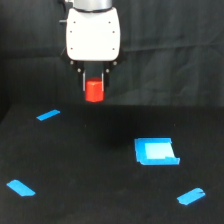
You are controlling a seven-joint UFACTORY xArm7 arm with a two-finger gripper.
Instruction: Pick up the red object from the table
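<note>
Above the black surface [100, 200], the gripper [94, 86] is closed on the red object [94, 91], pinched between both fingers. It hangs well clear of the surface, so the pick looks essentially done.

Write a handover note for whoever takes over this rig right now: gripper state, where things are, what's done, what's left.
Gripper: shut on the red object, raised above the table.
Red object: between the fingers, apparently clear of the surface.
Blue square piece: on the table toward the exterior view's right, untouched.
Done: grasp and lift.
Left: apparently nothing but holding the grip.
</note>
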